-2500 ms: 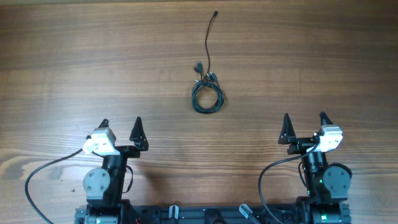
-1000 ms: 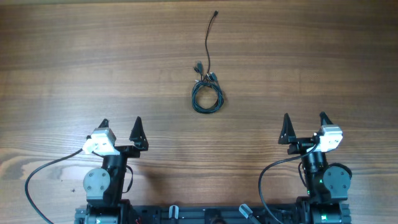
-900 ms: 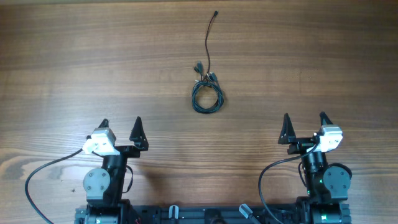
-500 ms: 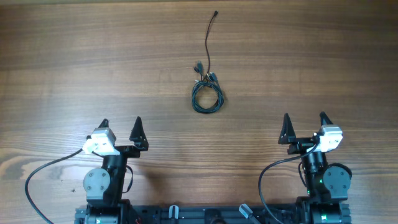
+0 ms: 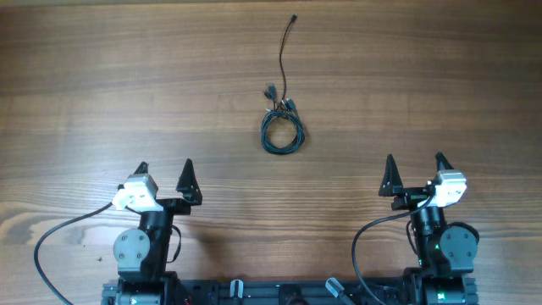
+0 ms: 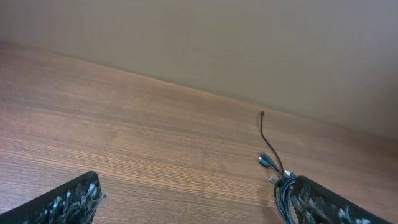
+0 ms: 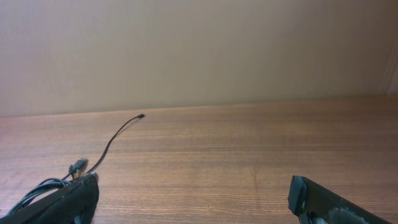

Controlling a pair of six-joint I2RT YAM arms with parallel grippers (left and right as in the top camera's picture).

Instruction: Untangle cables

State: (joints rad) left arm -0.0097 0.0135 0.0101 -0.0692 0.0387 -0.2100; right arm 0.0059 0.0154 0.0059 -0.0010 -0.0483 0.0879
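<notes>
The cables [image 5: 282, 131] lie as one small dark coil near the middle of the wooden table, with plug ends bunched at its top and one loose strand running up to a far plug [image 5: 293, 18]. In the left wrist view the coil [image 6: 283, 190] is partly hidden behind my right finger. In the right wrist view the coil [image 7: 43, 186] sits by my left finger. My left gripper [image 5: 164, 174] is open and empty at the near left. My right gripper [image 5: 415, 166] is open and empty at the near right. Both are well short of the cables.
Thick black wires [image 5: 51, 246] loop from each arm base at the near edge. A plain beige wall [image 7: 199, 50] rises behind the table's far edge.
</notes>
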